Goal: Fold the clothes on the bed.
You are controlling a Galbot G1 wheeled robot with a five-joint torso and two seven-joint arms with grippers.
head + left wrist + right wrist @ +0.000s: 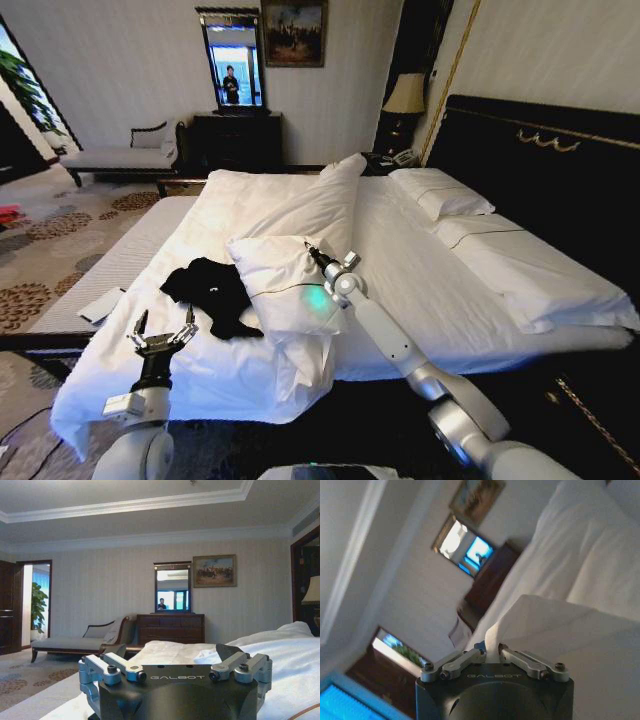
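The right claw (312, 249) is closed on a pinch of white cloth at the top edge of a pillow (285, 285) that lies on the bed (420, 270); in the right wrist view that cloth (492, 637) stands up between its fingers. The left claw (163, 330) hovers with fingers spread wide, holding nothing, over the near edge of the bed. The black T-shirt (213, 292) lies crumpled on the duvet just beyond the left claw and beside the pillow the right claw grips.

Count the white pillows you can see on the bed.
3, maybe more hidden under the duvet. One pillow lies beside the black T-shirt, pinched by the right claw. Two pillows lie along the headboard. The left claw hovers open.
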